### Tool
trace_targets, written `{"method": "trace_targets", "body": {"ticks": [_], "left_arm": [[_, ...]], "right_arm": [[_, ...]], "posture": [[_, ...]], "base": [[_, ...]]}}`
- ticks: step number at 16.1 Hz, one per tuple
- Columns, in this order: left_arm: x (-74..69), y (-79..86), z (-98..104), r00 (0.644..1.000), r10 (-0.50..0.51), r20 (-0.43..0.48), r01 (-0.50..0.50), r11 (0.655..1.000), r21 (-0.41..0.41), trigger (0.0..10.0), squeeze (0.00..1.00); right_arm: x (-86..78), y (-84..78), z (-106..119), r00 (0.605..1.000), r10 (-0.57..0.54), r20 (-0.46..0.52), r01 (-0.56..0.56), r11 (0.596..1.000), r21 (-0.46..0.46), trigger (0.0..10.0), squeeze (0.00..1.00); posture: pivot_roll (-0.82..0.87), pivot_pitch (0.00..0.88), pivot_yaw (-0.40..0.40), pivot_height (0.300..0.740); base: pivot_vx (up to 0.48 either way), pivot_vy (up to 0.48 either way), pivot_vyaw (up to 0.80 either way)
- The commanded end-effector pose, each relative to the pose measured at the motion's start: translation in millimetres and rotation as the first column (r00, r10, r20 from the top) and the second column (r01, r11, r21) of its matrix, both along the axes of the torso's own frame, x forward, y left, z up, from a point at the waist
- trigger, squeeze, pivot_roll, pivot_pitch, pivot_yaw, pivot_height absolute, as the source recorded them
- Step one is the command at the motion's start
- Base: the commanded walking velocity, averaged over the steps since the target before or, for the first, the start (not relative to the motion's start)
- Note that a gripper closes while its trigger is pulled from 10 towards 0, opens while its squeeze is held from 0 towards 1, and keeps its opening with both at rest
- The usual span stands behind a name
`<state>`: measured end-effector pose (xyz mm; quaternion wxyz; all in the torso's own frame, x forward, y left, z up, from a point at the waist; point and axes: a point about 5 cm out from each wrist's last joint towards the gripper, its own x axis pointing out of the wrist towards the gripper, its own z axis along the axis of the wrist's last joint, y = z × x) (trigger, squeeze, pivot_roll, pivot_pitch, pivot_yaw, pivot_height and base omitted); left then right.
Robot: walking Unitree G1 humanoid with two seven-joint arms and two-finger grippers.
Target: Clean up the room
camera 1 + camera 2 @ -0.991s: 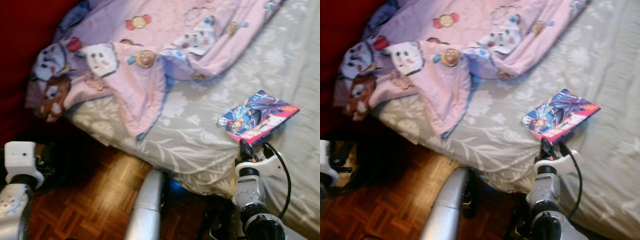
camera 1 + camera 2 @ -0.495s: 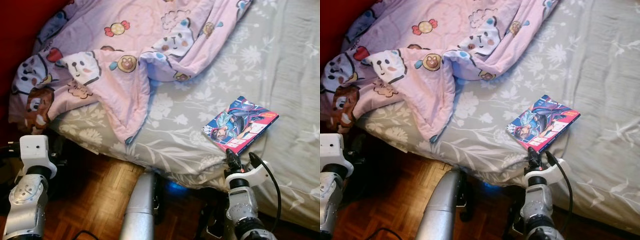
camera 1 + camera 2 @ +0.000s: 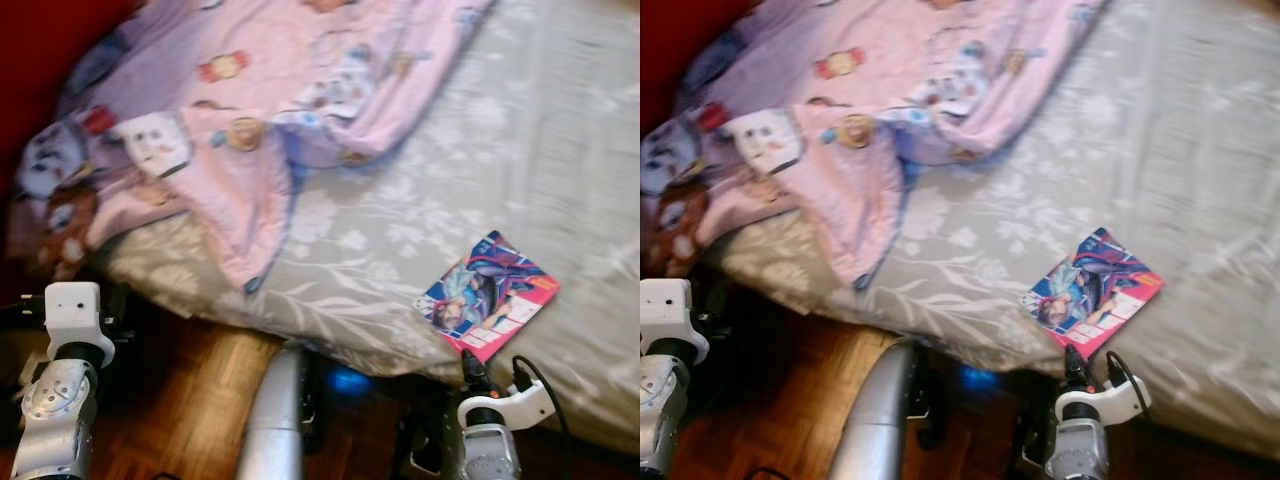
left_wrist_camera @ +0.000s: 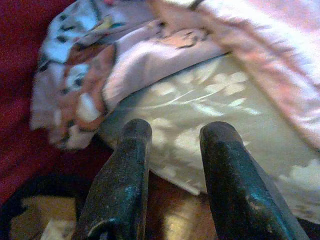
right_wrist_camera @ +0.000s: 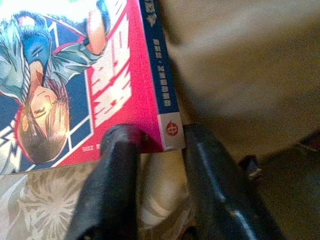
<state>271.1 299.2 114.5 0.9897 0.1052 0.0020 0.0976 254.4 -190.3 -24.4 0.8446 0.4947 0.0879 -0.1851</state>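
I see the bed [image 3: 560,120] first, under a grey floral sheet, with a pink cartoon-print blanket [image 3: 250,110] bunched over its upper left part and hanging over the near edge. Parquet floor [image 3: 170,400] shows below the bed edge. Both head views are blurred, so fine print detail on the blanket cannot be read.

A manga book [image 3: 488,296] lies flat on the sheet near the bed's front edge, well apart from the blanket, cover up.

My right tool [image 5: 150,150] sits just at the book's near corner. Its two fingers [image 5: 112,185] are parted by a moderate gap, one on each side of the spine corner; it grips the corner and is dragging the book toward the bed's front edge. In the head view its fingers show plainly above the white wrist bracket.

My left tool [image 4: 172,135] hangs low at the left, beside the bed's corner, fingers parted and empty, pointing at the sheet edge and the blanket overhang.
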Motion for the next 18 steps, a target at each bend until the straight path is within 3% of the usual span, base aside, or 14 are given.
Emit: {"method": "trace_targets", "body": {"ticks": [1, 5, 10, 11, 12, 18], "left_arm": [[-10.3, 5.8, -10, 0.999, 0.021, -0.042, -0.02, 1.0, 0.014, 10.0, 0.0], [-12.2, 5.6, -13, 0.999, 0.019, -0.046, -0.018, 1.0, 0.025, 10.0, 0.0], [-15.8, 5.2, -13, 0.998, 0.014, -0.054, -0.012, 0.999, 0.043, 10.0, 0.0], [-16.8, 5.9, -13, 0.998, 0.014, -0.055, -0.012, 0.999, 0.045, 10.0, 0.0], [-18.2, 6.9, -12, 0.998, 0.013, -0.056, -0.011, 0.999, 0.048, 10.0, 0.0], [-22.7, 11.6, -11, 0.998, 0.018, -0.061, -0.015, 0.998, 0.057, 10.0, 0.0]], "right_arm": [[-16.9, 0.2, -14, 0.997, -0.025, -0.071, 0.026, 0.999, 0.019, 10.0, 0.0], [-7.8, -10.5, -2, 0.999, -0.045, 0.006, 0.045, 0.999, 0.001, 10.0, 0.0], [-8.8, -7.9, -6, 0.999, -0.037, -0.024, 0.037, 0.999, 0.007, 10.0, 0.0], [-9.8, -7.3, -7, 0.999, -0.036, -0.02, 0.036, 0.999, 0.018, 10.0, 0.14], [-10.8, -6.7, -7, 0.999, -0.034, -0.014, 0.034, 0.999, 0.026, 10.0, 1.0], [-2.1, -13.0, 4, 0.993, -0.067, 0.095, 0.063, 0.997, 0.048, 10.0, 1.0]], "posture": [[0.3, 0.402, 0.077, 0.63], [0.3, 0.403, 0.074, 0.63], [0.31, 0.405, 0.081, 0.63], [0.32, 0.407, 0.085, 0.63], [0.32, 0.41, 0.089, 0.63], [0.34, 0.419, 0.099, 0.63]], "base": [[0.0, 0.0, 0.0], [0.0, 0.0, 0.0], [0.0, 0.0, 0.0], [0.0, 0.0, 0.0], [0.0, 0.0, 0.0], [0.0, 0.0, 0.0]]}}
